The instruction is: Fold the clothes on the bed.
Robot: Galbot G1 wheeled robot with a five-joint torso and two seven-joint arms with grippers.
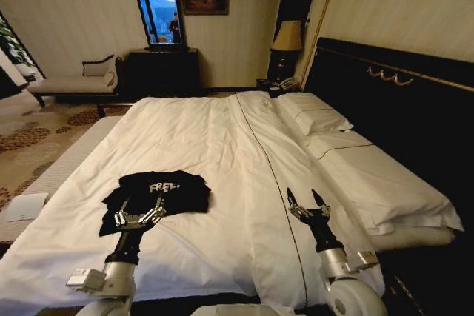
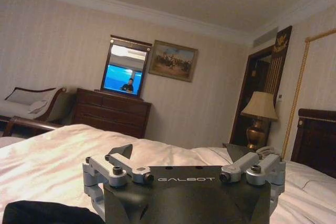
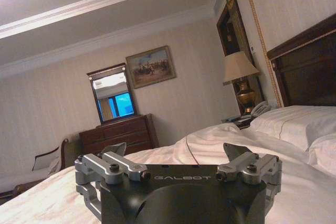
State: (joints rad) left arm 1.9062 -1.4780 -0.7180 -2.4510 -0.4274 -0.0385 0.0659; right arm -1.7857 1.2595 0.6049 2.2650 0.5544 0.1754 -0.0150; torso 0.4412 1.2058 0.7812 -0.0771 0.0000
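The clothes (image 1: 159, 190), a black T-shirt with white "FREE" lettering, lie in a rough folded heap on the near left part of the bed (image 1: 222, 146), on its white duvet. My left gripper (image 1: 141, 212) hovers open over the near edge of the shirt, and a strip of the black fabric (image 2: 47, 213) shows beside it in the left wrist view. My right gripper (image 1: 309, 203) is open above the bare duvet to the right of the bed's centre seam, well apart from the shirt. Both wrist views show their own fingers (image 2: 123, 153) (image 3: 118, 150) spread with nothing between them.
White pillows (image 1: 315, 118) lie against the dark headboard (image 1: 400, 86) on the right. Beyond the far side of the bed stand a dark dresser (image 1: 163, 72) with a mirror, a pale chaise (image 1: 74, 83) and a lamp (image 1: 287, 38). Patterned carpet (image 1: 37, 135) runs along the left side.
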